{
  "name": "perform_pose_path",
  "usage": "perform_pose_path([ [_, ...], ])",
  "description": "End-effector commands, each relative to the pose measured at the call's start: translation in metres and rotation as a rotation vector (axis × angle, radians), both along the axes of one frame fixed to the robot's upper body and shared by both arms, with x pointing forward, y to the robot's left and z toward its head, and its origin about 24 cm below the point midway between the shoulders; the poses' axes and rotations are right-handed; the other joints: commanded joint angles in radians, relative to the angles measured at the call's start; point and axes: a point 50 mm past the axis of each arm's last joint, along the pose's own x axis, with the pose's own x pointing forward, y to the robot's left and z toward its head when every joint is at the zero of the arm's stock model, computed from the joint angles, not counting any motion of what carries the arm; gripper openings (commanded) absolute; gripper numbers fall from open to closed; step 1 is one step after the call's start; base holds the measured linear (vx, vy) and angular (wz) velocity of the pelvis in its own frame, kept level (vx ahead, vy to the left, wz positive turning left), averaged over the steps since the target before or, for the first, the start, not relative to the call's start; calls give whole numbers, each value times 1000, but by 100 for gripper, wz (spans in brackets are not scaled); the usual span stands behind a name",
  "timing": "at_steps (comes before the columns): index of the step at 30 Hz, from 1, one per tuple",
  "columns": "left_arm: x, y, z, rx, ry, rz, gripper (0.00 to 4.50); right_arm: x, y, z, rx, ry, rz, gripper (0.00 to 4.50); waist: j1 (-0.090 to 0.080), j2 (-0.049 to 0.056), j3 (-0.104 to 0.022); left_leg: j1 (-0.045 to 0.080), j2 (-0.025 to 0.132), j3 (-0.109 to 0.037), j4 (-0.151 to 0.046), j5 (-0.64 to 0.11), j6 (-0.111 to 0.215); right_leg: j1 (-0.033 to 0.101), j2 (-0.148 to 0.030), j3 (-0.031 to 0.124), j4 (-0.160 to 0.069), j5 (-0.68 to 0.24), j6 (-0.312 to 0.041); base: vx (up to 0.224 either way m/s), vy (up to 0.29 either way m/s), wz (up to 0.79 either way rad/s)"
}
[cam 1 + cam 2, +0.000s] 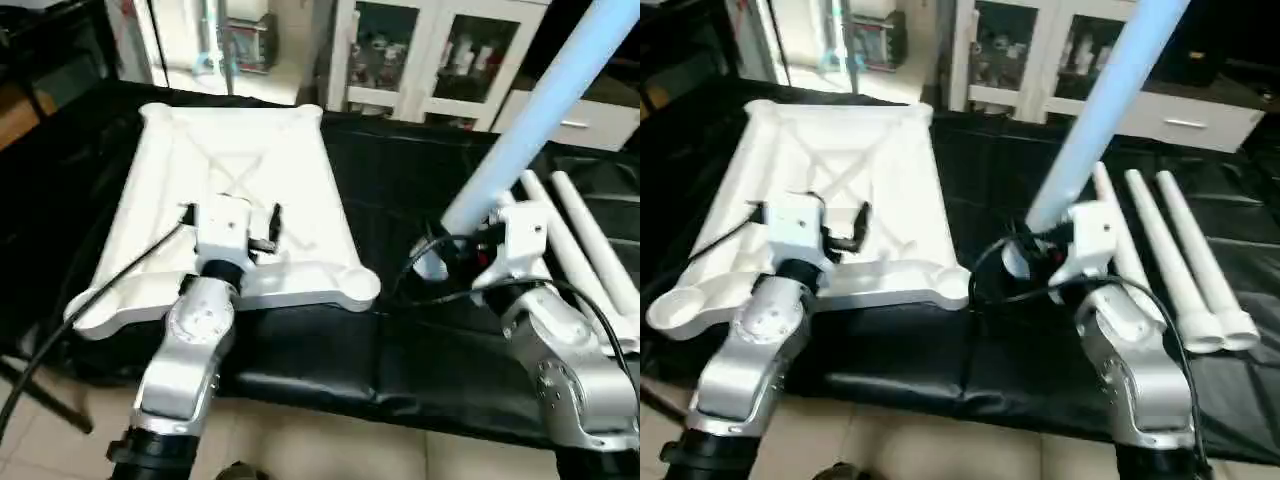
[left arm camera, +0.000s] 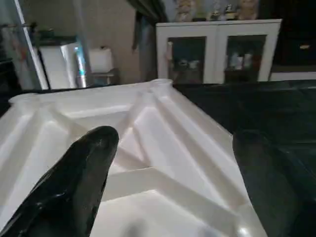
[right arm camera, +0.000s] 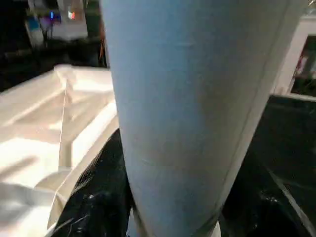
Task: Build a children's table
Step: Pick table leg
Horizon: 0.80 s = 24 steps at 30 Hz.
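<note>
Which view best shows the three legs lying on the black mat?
The right eye view: all three spare legs lie side by side, flared ends visible. The left eye view crops them at its edge behind the right arm. The right wrist view shows the held leg instead.

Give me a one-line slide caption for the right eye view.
Right gripper holds one white tapered tube leg raised beside the upturned white plastic tabletop; three more legs lie on black cloth.

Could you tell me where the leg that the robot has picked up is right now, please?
The leg is shut in the right claw, slanting up above the black mat, between the table top and three spare legs.
</note>
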Motion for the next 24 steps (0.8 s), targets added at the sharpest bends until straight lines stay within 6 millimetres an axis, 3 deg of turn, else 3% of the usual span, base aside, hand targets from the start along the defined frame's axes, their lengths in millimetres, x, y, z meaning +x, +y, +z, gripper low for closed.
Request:
perform_pose_path([
  [1,-4,-7,-3,-3,9,-30,419,-5,-5,2,6,-25,-10,188,-25,27,-69,68,184,-102,-155,-261,110,-16,-45,7,10,28,-173,-5,-173,6],
  [2,-13,0,-9,-4,23,-10,419,-12,-2,-1,5,-31,5,188,-31,16,-67,52,155,-74,-146,-307,175,-10,-58,9,-10,60,-275,-5,-173,6],
  [3,-13,0,-9,-4,23,-10,419,-12,-2,-1,5,-31,5,188,-34,1,-68,41,123,-58,-126,-319,207,-2,-62,11,-28,77,-346,-14,-205,6],
  [4,-16,3,-11,-1,27,2,419,-15,-2,-2,8,-31,9,188,-34,-13,-67,22,58,-19,-81,-334,218,8,-62,13,-74,65,-425,-17,-220,3],
  [5,-22,13,-12,-5,19,44,419,-19,-1,-4,12,-36,4,188,7,-49,-73,-26,-79,40,183,-279,178,50,-115,35,-167,-180,-453,-17,-220,3],
  [6,-23,16,-12,-5,16,53,419,-19,0,-4,16,-38,4,188,0,-53,-62,-53,-75,31,196,-265,163,54,-117,45,-162,-215,-420,-27,-216,-4],
  [7,-28,24,-13,-11,3,89,419,-20,0,-7,30,-45,-3,188,-3,-40,-62,-55,-77,18,194,-252,145,53,-115,28,-167,-266,-336,-38,-182,-3],
  [8,-31,29,-14,-6,-1,118,419,-20,-1,-9,21,-53,-17,188,-16,-20,-62,-37,-69,5,141,-259,165,56,-94,10,-186,-317,-216,-38,-182,-3],
  [9,-33,32,-14,-2,-4,137,419,-20,-2,-10,14,-60,-27,188,-15,4,-70,-20,-43,-8,88,-237,179,64,-75,-12,-195,-318,-142,-52,-162,14],
  [10,-35,34,-13,-22,-15,160,419,-19,-4,-9,1,-91,-44,188,-6,40,-83,35,24,-40,27,-188,185,56,-41,-46,-204,-282,-64,-70,-195,3],
  [11,-36,37,-13,-40,-16,193,419,-17,-6,-8,-9,-124,-72,188,-38,24,-92,100,311,-212,-74,37,360,-79,-42,-39,120,-292,101,-70,-195,3],
  [12,-36,37,-13,-40,-16,194,419,-16,-6,-8,-10,-124,-74,188,-29,17,-92,112,265,-184,-47,136,388,-127,-51,-8,157,-255,79,-65,-176,0],
  [13,-37,39,-12,-23,-28,206,419,-14,-6,-10,-21,-119,-85,188,-11,12,-75,72,186,-111,-35,207,462,-122,-52,39,149,-105,31,-73,-146,15],
  [14,-38,39,-10,2,-33,205,419,-12,-4,-12,-26,-103,-74,188,5,-2,-73,18,79,-35,-12,108,427,-61,-42,67,46,9,20,-73,-146,15],
  [15,-39,39,-9,25,-37,208,419,-11,-2,-12,-21,-91,-56,188,10,-38,-74,-5,14,-7,24,-12,343,-39,-53,98,-20,1,59,-93,-178,-2],
  [16,-39,38,-8,39,-38,210,419,-11,0,-12,-16,-85,-45,188,33,-8,-84,-6,-30,3,63,-61,276,-23,-111,116,-56,-39,7,-46,-96,-8],
  [17,-39,34,-3,20,-53,176,419,-11,2,-8,15,-78,-20,188,54,-61,-56,-15,2,-22,17,-236,32,-8,-136,106,-94,-474,130,-124,-172,-20],
  [18,-38,33,-1,15,-56,169,419,-10,2,-6,22,-78,-18,188,60,-55,-61,1,1,-20,11,-248,-9,-10,-128,103,-100,-591,154,-129,-149,-11],
  [19,-37,30,3,15,-71,152,419,-8,2,-2,39,-80,-16,188,59,-69,-59,16,-6,-9,3,-252,-40,-24,-107,99,-118,-719,185,-184,-203,-5],
  [20,-36,28,5,19,-78,146,419,-7,2,-1,45,-81,-16,188,58,-59,-59,21,-4,-9,-7,-250,-49,-26,-103,97,-119,-716,172,-106,-127,7],
  [21,-31,24,11,19,-112,87,419,-2,3,1,60,-85,-20,188,48,-70,-54,21,-4,-5,-23,-271,-56,-26,-87,85,-123,-697,157,-108,-85,8],
  [22,-27,23,13,31,-136,66,419,2,2,0,70,-77,-42,188,39,-68,-51,19,-2,-8,-42,-295,-69,-22,-76,72,-121,-657,127,-101,-40,-4],
  [23,-26,23,14,36,-139,63,419,3,2,-1,75,-74,-54,188,37,-52,-54,15,6,-15,-59,-319,-83,-10,-72,64,-112,-577,94,-101,-40,-4],
  [24,-24,23,14,42,-133,56,419,4,2,-2,91,-64,-56,188,35,-47,-52,17,11,-16,-66,-334,-89,-9,-67,60,-111,-531,79,-82,6,-10],
])
